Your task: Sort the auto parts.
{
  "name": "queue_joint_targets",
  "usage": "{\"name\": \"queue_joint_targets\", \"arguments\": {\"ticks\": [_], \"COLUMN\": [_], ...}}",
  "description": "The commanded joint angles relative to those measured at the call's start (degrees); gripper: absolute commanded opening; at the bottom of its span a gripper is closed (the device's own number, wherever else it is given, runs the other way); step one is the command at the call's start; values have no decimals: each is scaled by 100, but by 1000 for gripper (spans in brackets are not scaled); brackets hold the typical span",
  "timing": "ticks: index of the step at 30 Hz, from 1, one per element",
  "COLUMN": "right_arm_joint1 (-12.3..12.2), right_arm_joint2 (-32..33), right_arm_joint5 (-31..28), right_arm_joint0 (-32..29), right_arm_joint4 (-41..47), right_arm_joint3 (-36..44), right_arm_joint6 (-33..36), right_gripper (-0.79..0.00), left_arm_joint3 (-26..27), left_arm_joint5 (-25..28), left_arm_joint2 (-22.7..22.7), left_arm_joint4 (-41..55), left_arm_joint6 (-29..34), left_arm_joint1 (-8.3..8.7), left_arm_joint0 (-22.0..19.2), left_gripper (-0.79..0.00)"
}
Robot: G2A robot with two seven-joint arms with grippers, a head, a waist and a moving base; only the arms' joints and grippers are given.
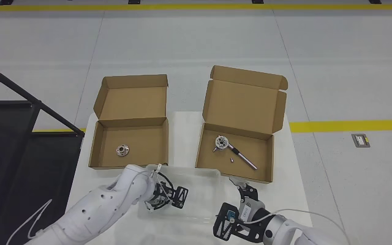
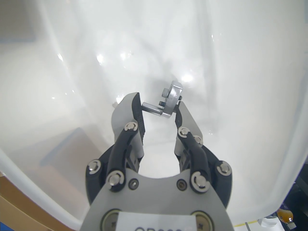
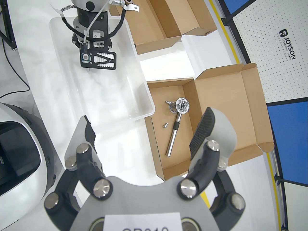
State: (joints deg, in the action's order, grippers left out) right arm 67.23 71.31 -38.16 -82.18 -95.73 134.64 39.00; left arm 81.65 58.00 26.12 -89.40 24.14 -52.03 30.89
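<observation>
Silver part [image 2: 171, 98], brown box [image 1: 245, 104].

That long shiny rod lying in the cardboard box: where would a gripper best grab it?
Mid-shaft, on the bare shiny stretch of the rod, coming straight down and closing across its width. It lies flat on the box floor, the walls would likely block a sideways approach, and a round part crowds one end.

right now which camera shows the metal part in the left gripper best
Left wrist view: the metal part sits close up, clamped between the fingers of the left gripper. The right wrist view has it hidden behind the gripper; in the top view it is too small to tell.
</observation>
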Motion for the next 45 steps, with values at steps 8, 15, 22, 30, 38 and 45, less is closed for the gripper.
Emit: {"name": "queue_joint_targets", "arguments": {"ticks": [8, 15, 22, 30, 38, 45], "right_arm_joint1": [0, 0, 0, 0, 0, 0], "right_arm_joint2": [0, 0, 0, 0, 0, 0], "right_arm_joint5": [0, 0, 0, 0, 0, 0], "right_arm_joint0": [0, 0, 0, 0, 0, 0], "right_arm_joint4": [0, 0, 0, 0, 0, 0], "right_arm_joint3": [0, 0, 0, 0, 0, 0], "right_arm_joint6": [0, 0, 0, 0, 0, 0], "right_gripper": [0, 0, 0, 0, 0, 0], "left_arm_joint3": [266, 534, 892, 892, 908, 910], "left_arm_joint5": [0, -40, -241, -241, -403, -403], "left_arm_joint2": [179, 494, 866, 866, 965, 1325], "left_arm_joint4": [19, 13, 87, 87, 61, 327], "left_arm_joint6": [-143, -106, -60, -60, -157, -384], "left_arm_joint1": [108, 232, 352, 352, 353, 398], "left_arm_joint0": [56, 243, 486, 486, 566, 622], "left_gripper": [-785, -785, -785, -785, -785, -785]}}
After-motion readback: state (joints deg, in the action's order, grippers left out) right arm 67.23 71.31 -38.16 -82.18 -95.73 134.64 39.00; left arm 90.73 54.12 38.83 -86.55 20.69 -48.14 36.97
